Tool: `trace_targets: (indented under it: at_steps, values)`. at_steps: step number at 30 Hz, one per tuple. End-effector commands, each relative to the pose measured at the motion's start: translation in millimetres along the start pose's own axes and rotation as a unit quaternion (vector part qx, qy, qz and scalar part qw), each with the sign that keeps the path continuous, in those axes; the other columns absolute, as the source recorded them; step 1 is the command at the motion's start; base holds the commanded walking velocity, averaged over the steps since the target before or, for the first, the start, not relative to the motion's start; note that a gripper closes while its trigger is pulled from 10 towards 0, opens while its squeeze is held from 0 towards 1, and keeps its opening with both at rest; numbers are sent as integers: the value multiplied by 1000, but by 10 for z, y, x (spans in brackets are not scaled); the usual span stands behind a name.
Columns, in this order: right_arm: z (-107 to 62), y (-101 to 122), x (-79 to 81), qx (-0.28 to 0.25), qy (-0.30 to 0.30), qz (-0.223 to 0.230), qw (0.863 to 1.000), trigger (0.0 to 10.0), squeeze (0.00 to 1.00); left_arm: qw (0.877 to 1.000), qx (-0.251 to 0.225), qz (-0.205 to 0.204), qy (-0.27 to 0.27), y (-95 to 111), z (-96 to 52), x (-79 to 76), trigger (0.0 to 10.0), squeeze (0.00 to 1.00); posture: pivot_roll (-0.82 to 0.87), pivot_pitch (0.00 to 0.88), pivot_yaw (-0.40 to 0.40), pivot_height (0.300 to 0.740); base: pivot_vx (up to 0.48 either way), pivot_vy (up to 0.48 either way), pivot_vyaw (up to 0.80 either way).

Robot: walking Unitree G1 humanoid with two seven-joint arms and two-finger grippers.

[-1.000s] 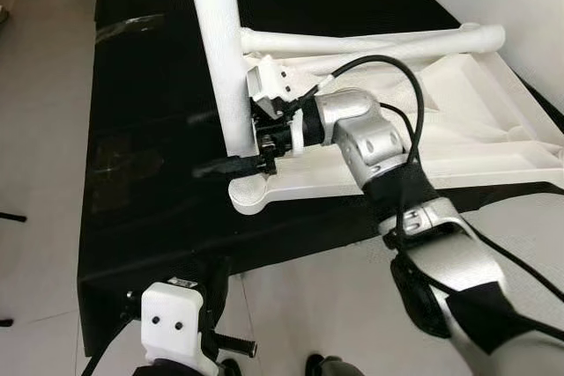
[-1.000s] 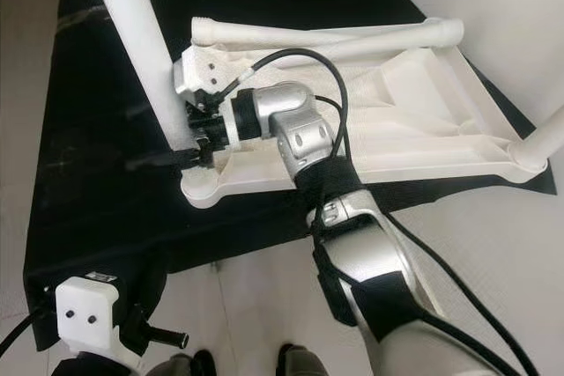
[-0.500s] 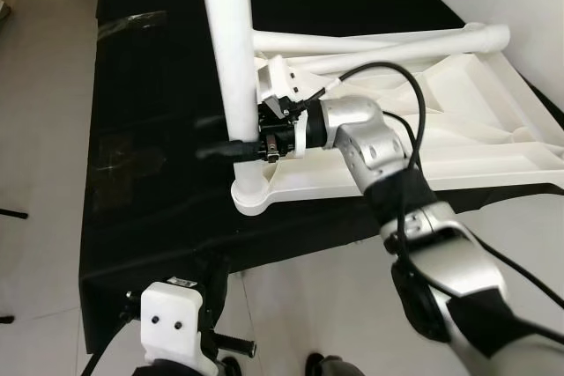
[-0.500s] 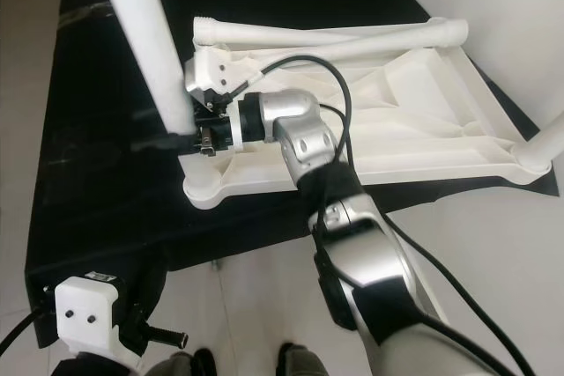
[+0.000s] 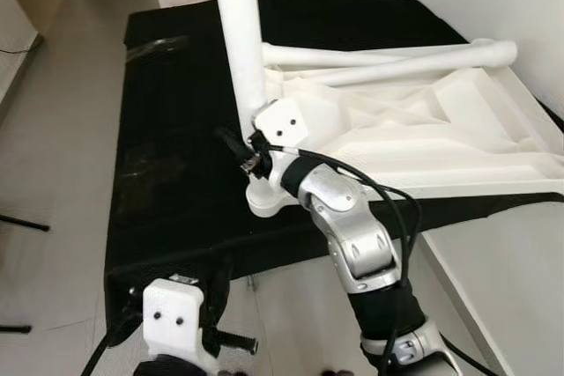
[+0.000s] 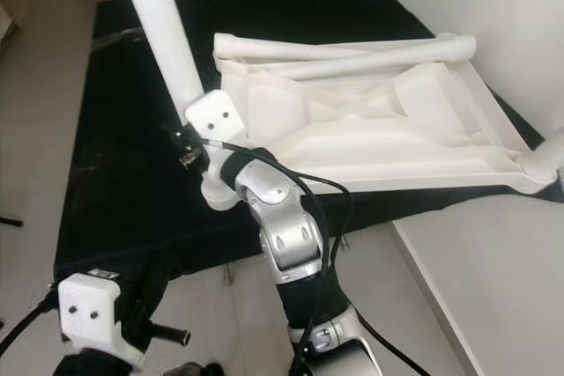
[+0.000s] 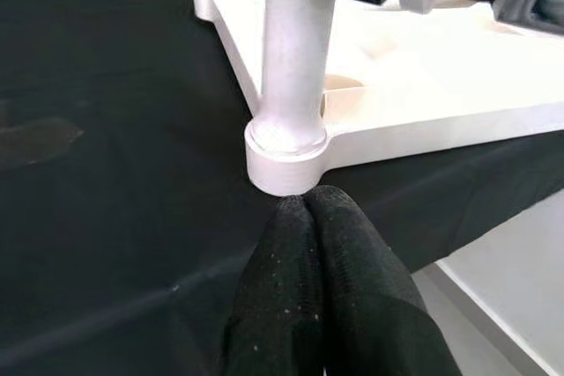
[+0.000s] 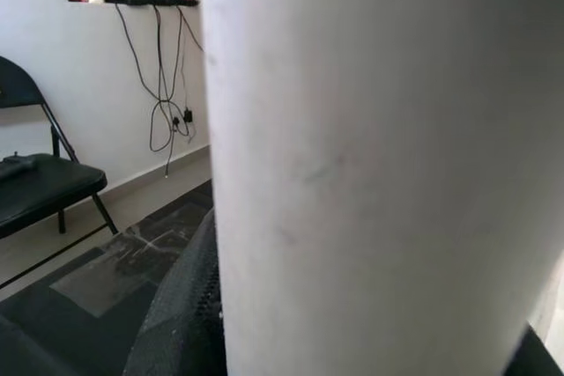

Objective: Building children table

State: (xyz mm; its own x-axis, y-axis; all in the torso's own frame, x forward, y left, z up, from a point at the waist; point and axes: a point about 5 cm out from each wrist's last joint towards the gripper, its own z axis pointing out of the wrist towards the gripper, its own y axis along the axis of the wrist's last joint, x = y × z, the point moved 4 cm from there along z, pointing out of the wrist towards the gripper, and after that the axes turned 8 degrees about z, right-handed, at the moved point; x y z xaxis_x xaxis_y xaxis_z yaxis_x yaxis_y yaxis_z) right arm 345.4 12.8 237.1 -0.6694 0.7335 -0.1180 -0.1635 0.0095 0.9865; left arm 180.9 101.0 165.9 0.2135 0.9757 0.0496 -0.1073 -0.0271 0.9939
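The white children's table (image 5: 423, 143) lies upside down on a black cloth (image 5: 167, 129). One white leg (image 5: 242, 41) stands upright in the near-left corner socket (image 7: 286, 151). My right gripper (image 5: 245, 151) is shut on this leg just above the socket; the right wrist view has the leg (image 8: 370, 173) right against the camera, with a black finger (image 8: 176, 314) beside it. My left gripper (image 7: 308, 209) hangs low in front of the cloth's near edge, fingertips pressed together on nothing, pointing at the socket. Two loose legs (image 5: 388, 55) lie across the far side of the table.
Another leg (image 6: 551, 151) stands at the table's right corner. A white wall runs along the right. Tiled floor (image 5: 53, 129) lies to the left of the cloth. A black folding chair (image 8: 35, 173) and hanging cables stand by the far wall.
The leg's foot was already in the corner socket and still stands upright there. My right arm swung round to the front, still gripping the leg. The head camera shifted.
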Motion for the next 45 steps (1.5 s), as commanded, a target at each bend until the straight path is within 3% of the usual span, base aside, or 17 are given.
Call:
trace_targets:
  at_steps: [1,2,3,4,5,8,9,13,19,20,21,28,29,30,31,41,45]
  values:
    - [0,-464,128,90,1,33,995,3412,0,1000,16,-3,4,-74,-24,8,10000,0,-28,222,-2,740,0,0,0]
    - [0,-464,128,90,1,33,995,3412,0,1000,16,-3,4,-74,-24,8,10000,0,-28,222,-2,740,0,0,0]
    - [7,-404,138,79,16,42,996,10000,0,1000,16,-2,5,-75,-25,10,10000,0,-29,221,-2,740,0,0,0]
    - [11,-317,139,64,39,56,996,10000,0,1000,16,-2,5,-76,-25,8,10000,0,-27,219,-3,740,0,0,0]
    - [18,-192,114,39,75,73,994,10000,863,1000,16,-3,4,-77,-25,5,10000,0,-28,219,-3,740,0,0,0]
    - [16,-105,93,22,97,82,992,10000,863,1000,16,-3,2,-77,-25,0,10000,0,-28,219,-2,740,0,0,0]
    - [-2,-12,61,9,135,90,987,10000,1000,1000,17,-4,1,-78,-25,-6,10000,0,-28,221,-5,740,0,0,0]
    - [-38,240,-189,-20,226,80,971,10000,1000,1000,17,-6,-1,-70,-27,-21,10000,0,-20,224,-11,740,0,0,0]
    - [-97,292,-225,-6,319,40,947,10000,918,1000,16,-4,1,-61,-36,-21,10000,0,-3,233,-12,740,0,0,0]
    - [-137,302,-209,2,358,35,933,10000,204,1000,16,-3,1,-56,-43,-19,10000,0,-2,234,-10,740,0,0,0]
    - [-168,305,-194,14,395,39,918,10000,0,1000,16,-3,1,-52,-51,-19,10000,0,0,238,-10,740,0,0,0]
    - [-69,359,-184,31,439,40,897,10000,0,1000,19,-1,0,-41,-85,-25,10000,0,15,248,-6,740,0,0,0]
    - [-44,393,-183,31,454,44,890,3294,0,1000,21,-1,0,-36,-98,-31,10000,0,23,257,-5,740,0,0,0]
    - [-44,393,-183,31,454,44,890,3294,0,1000,21,-1,0,-36,-98,-31,10000,0,23,257,-5,740,0,0,0]
    - [-42,402,-183,30,458,45,887,0,0,1000,21,-1,0,-34,-100,-32,10000,0,23,257,-5,740,0,0,0]
    - [-134,349,-340,48,475,42,878,0,0,1000,22,-2,2,-27,-95,-39,10000,0,32,266,-5,740,0,0,0]
    - [-273,116,-520,52,407,41,911,0,0,1000,20,-5,3,-26,-82,-41,10000,0,13,269,-15,740,0,0,0]
